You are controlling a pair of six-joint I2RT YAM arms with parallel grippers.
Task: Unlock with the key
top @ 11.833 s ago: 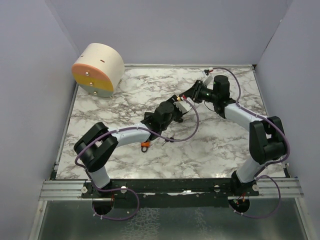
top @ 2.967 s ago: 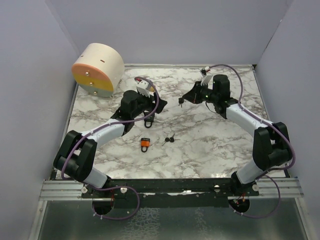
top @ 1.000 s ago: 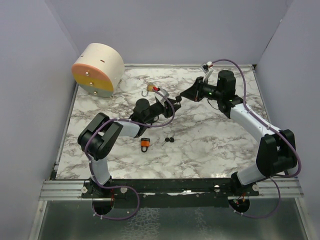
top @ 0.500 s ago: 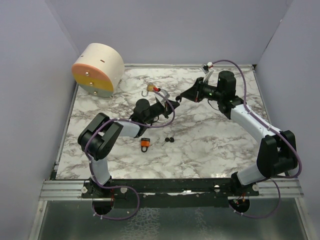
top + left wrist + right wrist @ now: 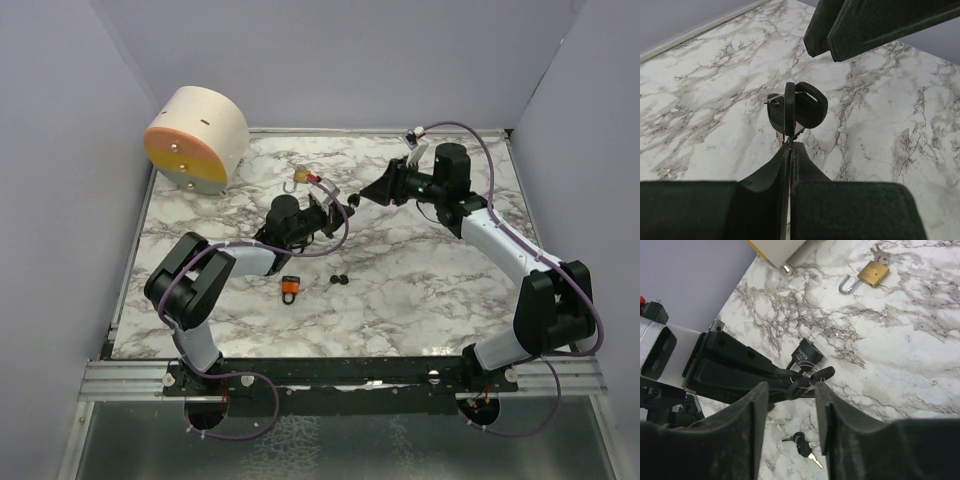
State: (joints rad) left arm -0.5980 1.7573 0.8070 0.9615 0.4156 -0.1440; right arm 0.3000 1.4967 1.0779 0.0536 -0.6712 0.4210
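My left gripper (image 5: 790, 146) is shut on the blade of one key of a black-headed key bunch (image 5: 799, 106), held above the marble table. In the top view the left gripper (image 5: 334, 208) and right gripper (image 5: 366, 197) meet tip to tip at the bunch (image 5: 350, 200). My right gripper (image 5: 792, 389) is open, its fingertips just off the bunch (image 5: 810, 376). A brass padlock (image 5: 873, 273) with its shackle swung open lies on the table behind them (image 5: 300, 177). An orange padlock (image 5: 290, 288) lies nearer the front.
A second bunch of black keys (image 5: 340, 279) lies on the marble (image 5: 803, 445) beside the orange padlock. A cream cylinder with an orange-and-yellow face (image 5: 196, 138) stands at the back left corner. Purple walls enclose the table on three sides.
My left gripper has closed on the key bunch. My right gripper, shut on it before, has opened and let go of it. Both arms stay nearly in place.
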